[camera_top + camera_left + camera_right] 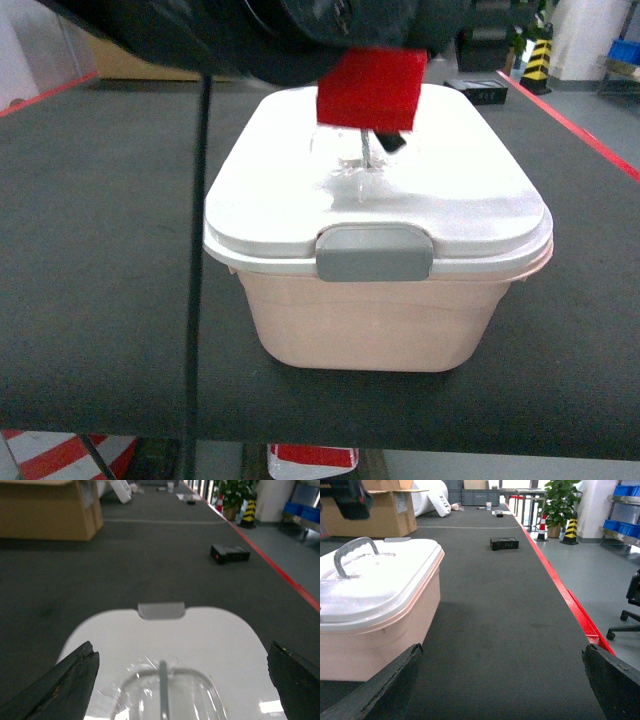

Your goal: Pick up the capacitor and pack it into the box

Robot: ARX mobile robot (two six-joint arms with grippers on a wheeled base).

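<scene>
The left pincer hangs right over the lid of the box, and its two dark fingers stand wide apart, one at each side of the lid, gripping nothing. The right pincer is released too, its fingers spread wide over the bare mat, just beside the box, which sits at nine o'clock from it.

The table is the biggest thing, a long dark grey mat with a red stripe along its edge at three o'clock. In the head view the box sits in the middle of it. It is a pale pink tub with round corners. Its white lid is on, and a grey latch sits at six o'clock on the near side. Another grey latch shows on the far side. A grey handle stands up on top of the lid.

A brown cardboard box stands far off at eleven o'clock. A green plant and a yellow and black post are at one o'clock, past the table. A small black block lies on the mat beyond the box. A red block on the arm hangs above the lid in the head view.

The little orange capacitor cannot be seen in any view.
</scene>
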